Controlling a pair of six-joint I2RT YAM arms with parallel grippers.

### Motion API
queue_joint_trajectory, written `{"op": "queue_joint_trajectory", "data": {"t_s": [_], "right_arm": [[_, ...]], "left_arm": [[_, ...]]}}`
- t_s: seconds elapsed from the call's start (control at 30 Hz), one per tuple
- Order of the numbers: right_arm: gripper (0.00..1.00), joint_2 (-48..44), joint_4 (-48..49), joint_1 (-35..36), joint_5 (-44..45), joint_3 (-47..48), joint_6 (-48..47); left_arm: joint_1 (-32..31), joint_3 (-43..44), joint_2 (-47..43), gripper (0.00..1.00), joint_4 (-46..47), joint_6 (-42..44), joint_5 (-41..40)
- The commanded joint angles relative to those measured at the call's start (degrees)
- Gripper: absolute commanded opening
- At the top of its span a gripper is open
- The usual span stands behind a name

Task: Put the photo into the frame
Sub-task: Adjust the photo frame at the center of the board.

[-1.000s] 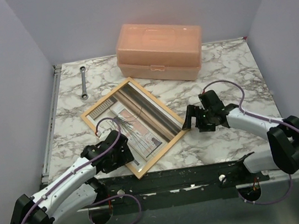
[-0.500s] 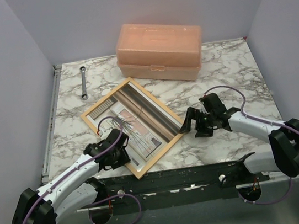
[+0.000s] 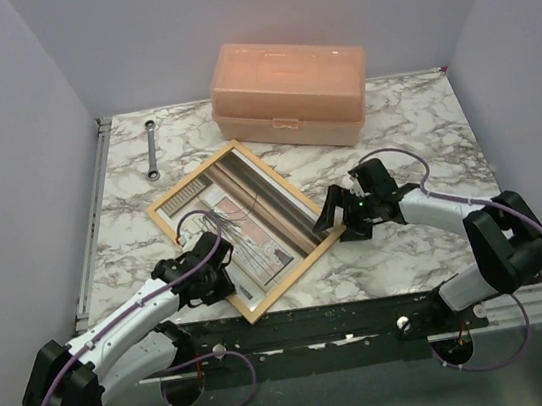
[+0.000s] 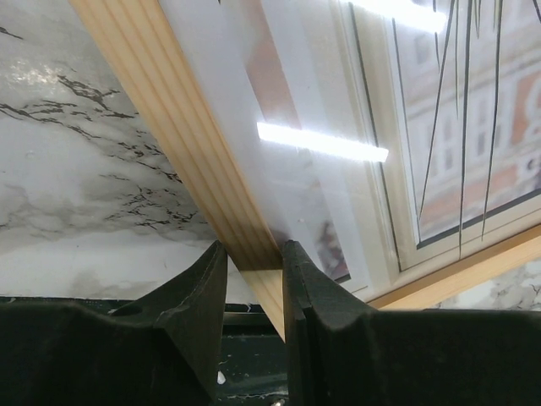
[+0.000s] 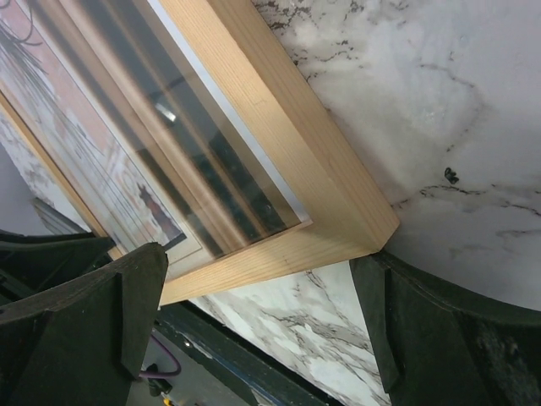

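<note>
The top external camera looks down from above and behind the arms onto the white marble-patterned table (image 3: 411, 123). The left wrist camera looks past the left claw (image 4: 254, 254), very near the thin light-wood rectangular picture frame (image 4: 169, 144); the right wrist camera, past the right claw (image 5: 258, 271), faces its corner. All three share that frame.

The table (image 3: 410, 113) was white marble veined in grey. The box (image 3: 290, 89) at upper centre was translucent peach, and the wrench (image 3: 151, 151) at upper left was dull silver. The frame (image 3: 190, 179) was pale pine with fine lengthwise grain. The photo (image 3: 252, 246) had cream and soft pink tones crossed by thin dark plant lines. The left arm (image 3: 127, 324) and the right arm (image 3: 433, 205) were white with black joints and purple cables (image 3: 190, 218). The left gripper (image 4: 252, 271) and the right gripper (image 5: 258, 279) were matt black. The walls (image 3: 225, 18) were pale lavender.
</note>
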Motion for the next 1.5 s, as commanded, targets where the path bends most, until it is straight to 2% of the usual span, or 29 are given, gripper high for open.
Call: {"op": "queue_joint_trajectory", "data": {"t_s": [0.0,0.23,0.37,0.57,0.67,0.8,0.97,1.13,1.33,1.47], "right_arm": [[1.00,4.39,-2.59,0.36,4.69,1.32,-2.16],[1.00,8.15,-4.21,0.31,6.29,5.84,-3.72],[1.00,9.06,-6.16,0.23,8.59,8.14,-5.56],[1.00,10.02,-7.66,0.27,10.75,11.01,-8.57],[1.00,10.38,-7.65,0.22,11.47,11.85,-10.22],[1.00,10.65,-10.25,0.27,14.61,13.62,-12.11],[0.97,9.50,-13.08,0.27,16.07,13.63,-12.84],[0.89,8.29,-13.82,0.26,14.39,11.44,-12.37],[0.73,7.66,-12.78,0.60,12.21,8.65,-11.04],[0.67,8.31,-12.51,1.86,13.16,8.41,-10.50]], "left_arm": [[-2.83,1.39,-0.18,0.18,5.63,-1.86,7.54],[-13.20,5.58,7.51,0.19,11.86,-7.93,7.72],[-18.36,11.43,16.61,0.20,13.94,-8.41,8.52],[-23.74,23.51,29.03,0.24,11.45,-5.67,8.99],[-25.22,28.75,32.85,0.33,10.36,-3.65,9.47],[-25.94,32.31,35.33,0.57,9.02,-1.75,10.33],[-25.68,31.41,33.33,0.70,10.33,-0.58,11.08],[-23.94,28.89,28.19,0.74,11.27,-0.21,10.64],[-18.66,22.43,16.77,0.76,12.82,-0.29,10.99],[-13.75,17.92,7.22,0.88,12.66,-0.07,10.73]]}}
